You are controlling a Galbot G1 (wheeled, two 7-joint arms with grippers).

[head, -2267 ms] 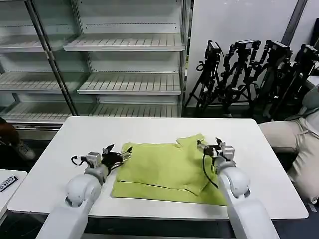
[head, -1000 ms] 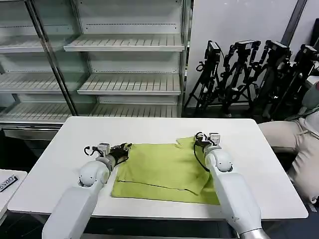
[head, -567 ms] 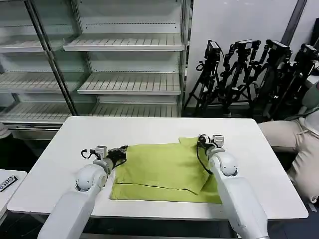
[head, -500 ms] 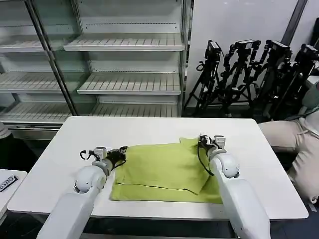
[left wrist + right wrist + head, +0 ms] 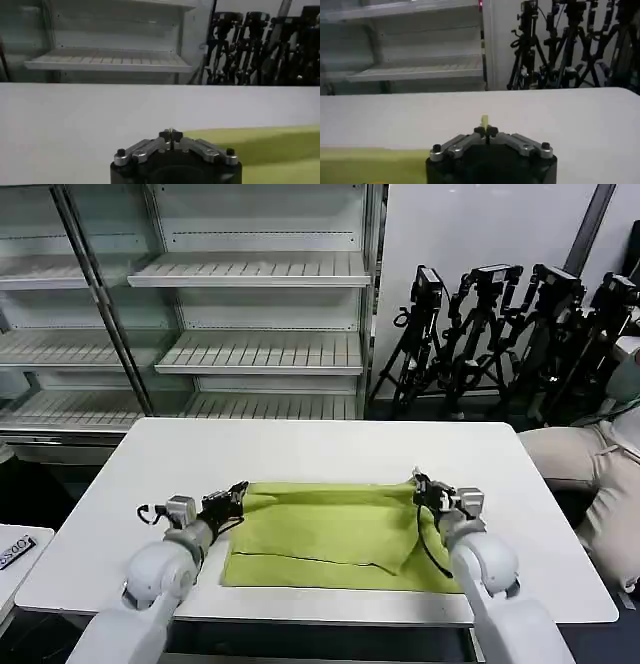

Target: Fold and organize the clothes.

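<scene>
1. Head view: the lime-green shirt [image 5: 335,534] lies folded on the white counter [image 5: 300,446], toward the robot's near edge. Its far edge is lifted off the surface and drawn into a straight band between the two arms. The left pincer [image 5: 238,495] is clamped on the far left corner of the shirt. The right pincer [image 5: 420,483] is clamped on the far right corner. Both corners sit a little above the counter, while the near part of the shirt rests flat, with one folded layer on top of another. Metal shelving [image 5: 250,274] stands behind the counter, and a row of black tripods [image 5: 500,334] stands to the right of it.

2. Left wrist view: the left pincer [image 5: 171,134] has its tips pressed together, with a thin strip of fabric caught between them. The shirt [image 5: 265,145] stretches away to one side as a green band over the white counter [image 5: 75,120].

3. Right wrist view: the right pincer [image 5: 485,131] has its tips closed on a small upright sliver of green fabric. The shirt [image 5: 370,162] runs off to one side along the counter [image 5: 545,115].
</scene>
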